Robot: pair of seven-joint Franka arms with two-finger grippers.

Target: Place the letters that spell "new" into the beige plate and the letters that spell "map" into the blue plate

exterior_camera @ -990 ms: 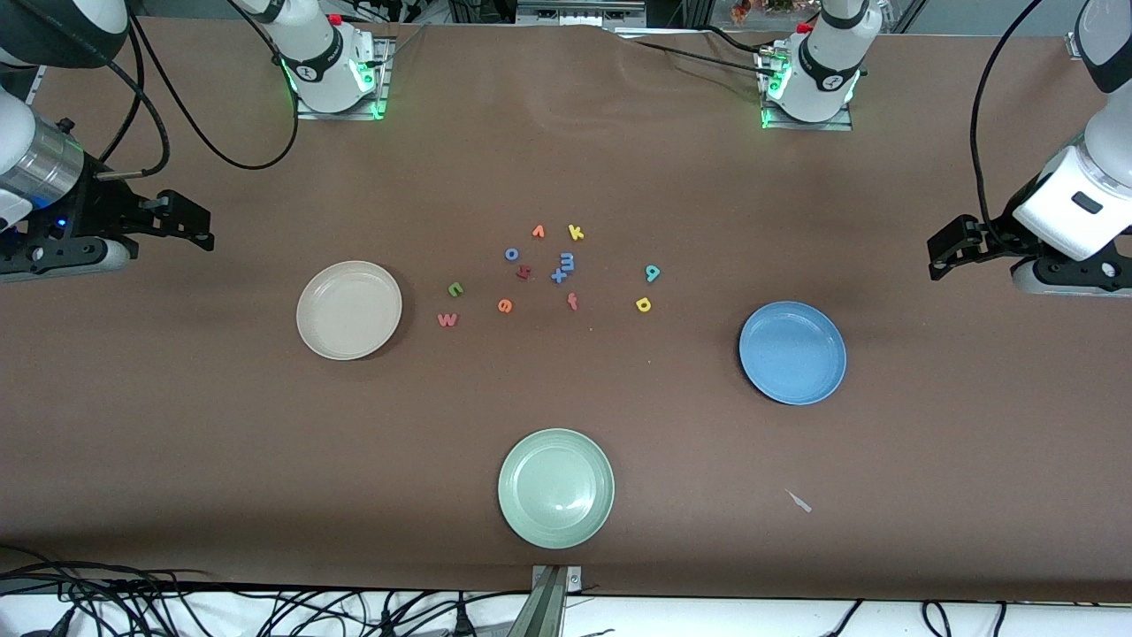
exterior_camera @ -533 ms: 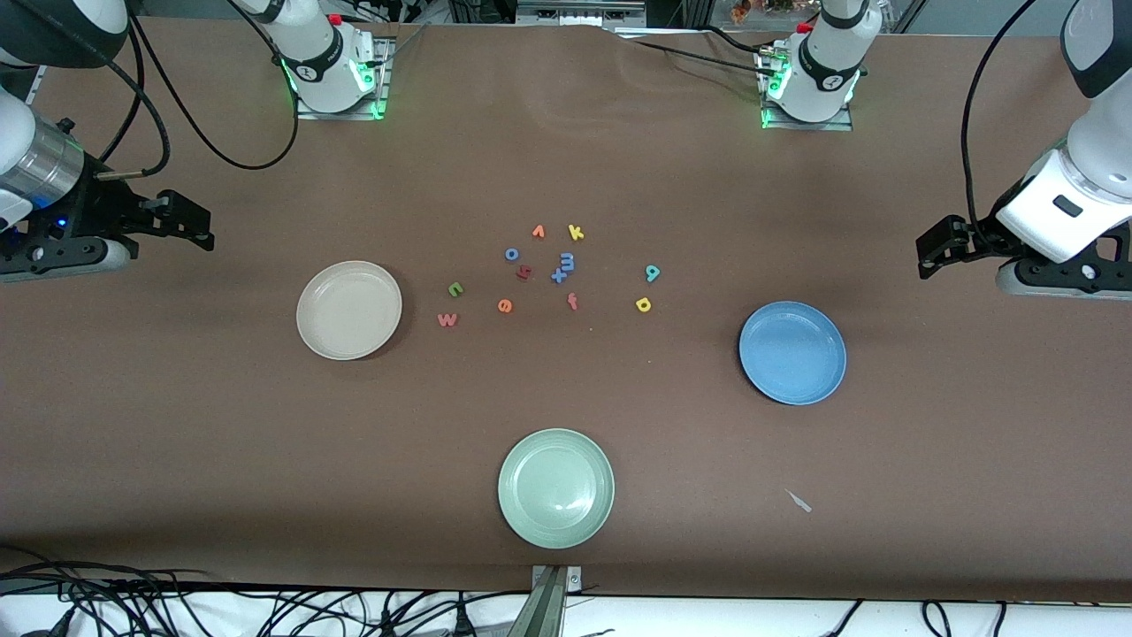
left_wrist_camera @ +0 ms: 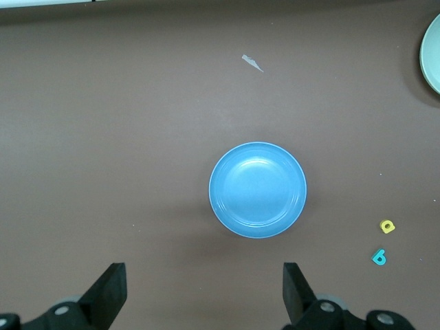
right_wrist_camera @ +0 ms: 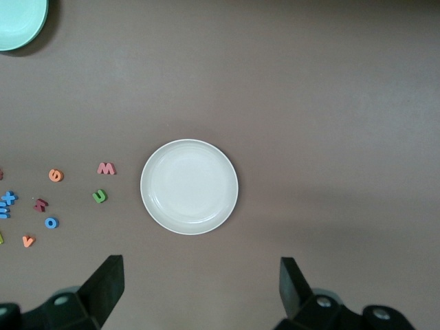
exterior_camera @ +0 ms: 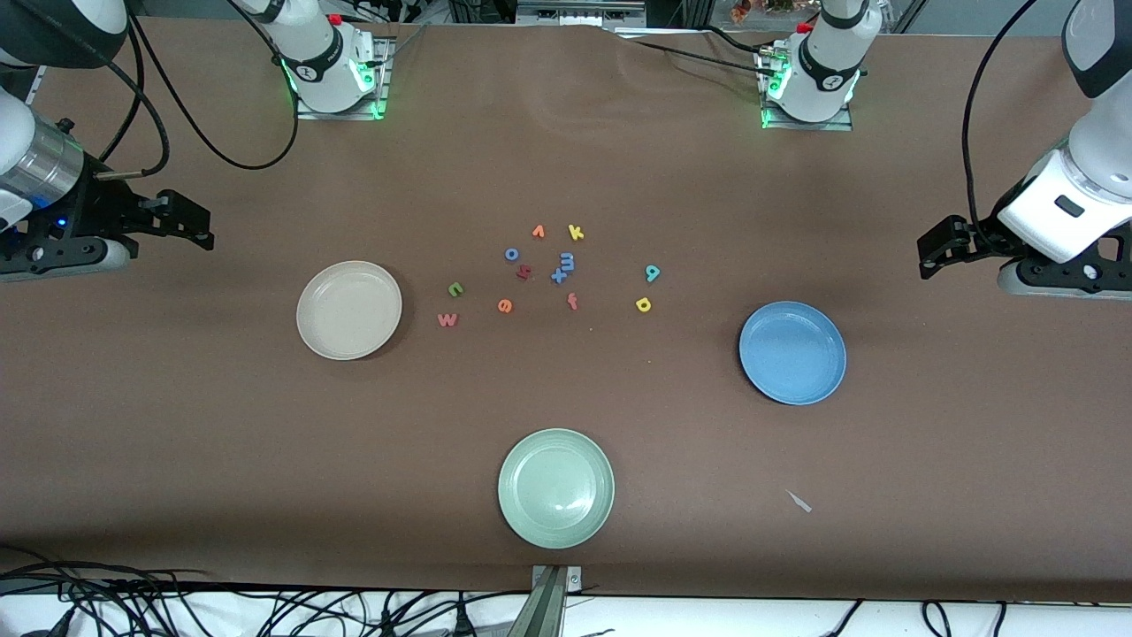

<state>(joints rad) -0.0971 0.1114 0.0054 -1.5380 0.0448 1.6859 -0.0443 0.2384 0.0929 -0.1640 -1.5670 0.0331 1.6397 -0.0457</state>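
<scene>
The beige plate (exterior_camera: 348,310) (right_wrist_camera: 189,186) lies toward the right arm's end, with the green n (exterior_camera: 455,288), pinkish w (exterior_camera: 447,319) and orange e (exterior_camera: 505,305) beside it on the table. The blue plate (exterior_camera: 792,352) (left_wrist_camera: 258,190) lies toward the left arm's end. The blue m (exterior_camera: 567,261) sits in the middle cluster, and the teal letter (exterior_camera: 652,272) and yellow letter (exterior_camera: 643,304) lie between the cluster and the blue plate. My right gripper (exterior_camera: 199,226) (right_wrist_camera: 201,285) hangs open and empty over bare table beside the beige plate. My left gripper (exterior_camera: 933,248) (left_wrist_camera: 204,289) hangs open and empty beside the blue plate.
A pale green plate (exterior_camera: 555,487) lies nearest the front camera. Other letters sit in the cluster: orange v (exterior_camera: 538,232), yellow k (exterior_camera: 576,233), blue o (exterior_camera: 511,254), blue x (exterior_camera: 558,276), dark red letter (exterior_camera: 523,272), red f (exterior_camera: 572,302). A small scrap (exterior_camera: 799,501) lies near the blue plate.
The left arm has shifted slightly toward the table's middle. The right arm and all the letters have stayed put.
</scene>
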